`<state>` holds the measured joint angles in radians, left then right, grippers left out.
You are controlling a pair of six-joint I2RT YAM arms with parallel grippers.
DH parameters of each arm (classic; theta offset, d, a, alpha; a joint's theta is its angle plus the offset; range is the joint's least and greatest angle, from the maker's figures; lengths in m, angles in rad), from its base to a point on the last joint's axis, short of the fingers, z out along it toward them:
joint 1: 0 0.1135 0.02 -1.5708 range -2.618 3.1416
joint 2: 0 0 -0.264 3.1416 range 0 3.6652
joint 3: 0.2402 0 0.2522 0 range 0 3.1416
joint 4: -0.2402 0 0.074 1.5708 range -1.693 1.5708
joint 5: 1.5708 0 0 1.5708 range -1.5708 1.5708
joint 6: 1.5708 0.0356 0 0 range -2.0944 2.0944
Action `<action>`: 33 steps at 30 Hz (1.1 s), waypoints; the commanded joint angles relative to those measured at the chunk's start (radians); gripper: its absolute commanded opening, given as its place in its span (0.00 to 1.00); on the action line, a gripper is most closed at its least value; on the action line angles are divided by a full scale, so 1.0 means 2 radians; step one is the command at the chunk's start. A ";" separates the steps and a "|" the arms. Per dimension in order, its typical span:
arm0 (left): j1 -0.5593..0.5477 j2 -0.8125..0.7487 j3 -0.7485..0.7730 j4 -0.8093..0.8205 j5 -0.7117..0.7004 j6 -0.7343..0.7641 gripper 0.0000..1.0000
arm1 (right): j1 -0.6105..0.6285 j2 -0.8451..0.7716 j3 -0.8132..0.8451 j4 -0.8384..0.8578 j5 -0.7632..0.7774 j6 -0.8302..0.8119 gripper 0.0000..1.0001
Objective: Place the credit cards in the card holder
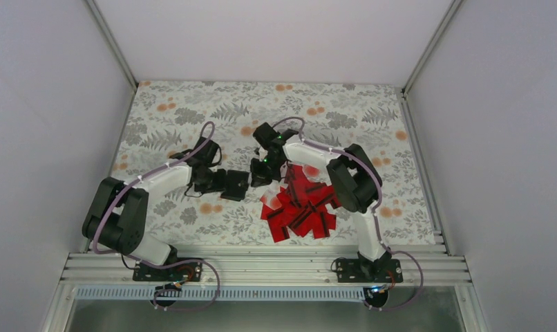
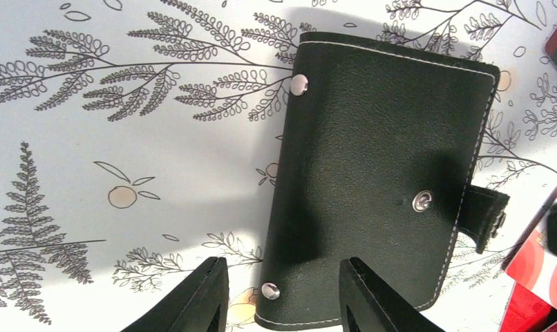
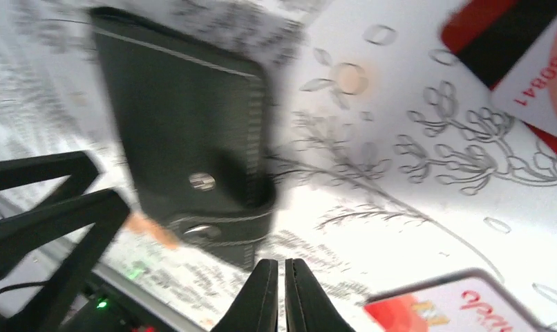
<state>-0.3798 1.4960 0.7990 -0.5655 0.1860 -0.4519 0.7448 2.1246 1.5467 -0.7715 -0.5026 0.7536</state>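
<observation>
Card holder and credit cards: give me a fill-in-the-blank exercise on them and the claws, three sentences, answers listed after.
1. The card holder lies ___ on the flowered cloth, its cover facing up.
2. The credit cards are ___ with black stripes.
3. The right claw is ___, with nothing between its fingers.
Missing words: closed; red; shut.

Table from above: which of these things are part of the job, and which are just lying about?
Part of the job:
- the heap of red cards
- the black card holder, folded shut, left of the heap

Just there:
- the flowered cloth under everything
- the metal rail at the near edge
</observation>
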 commanded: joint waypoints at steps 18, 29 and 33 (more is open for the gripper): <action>0.000 -0.004 -0.050 0.074 0.077 -0.037 0.38 | 0.031 0.076 0.163 -0.074 -0.030 -0.031 0.04; -0.003 -0.004 -0.062 0.081 0.072 -0.042 0.38 | 0.031 0.062 0.176 -0.118 0.051 -0.041 0.04; -0.003 0.004 -0.054 0.077 0.064 -0.038 0.37 | 0.030 0.049 0.158 -0.122 0.071 -0.047 0.04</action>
<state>-0.3809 1.4853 0.6830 -0.4049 0.3298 -0.5335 0.8001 2.2807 1.8736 -0.9760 -0.4316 0.6815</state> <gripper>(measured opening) 0.375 0.041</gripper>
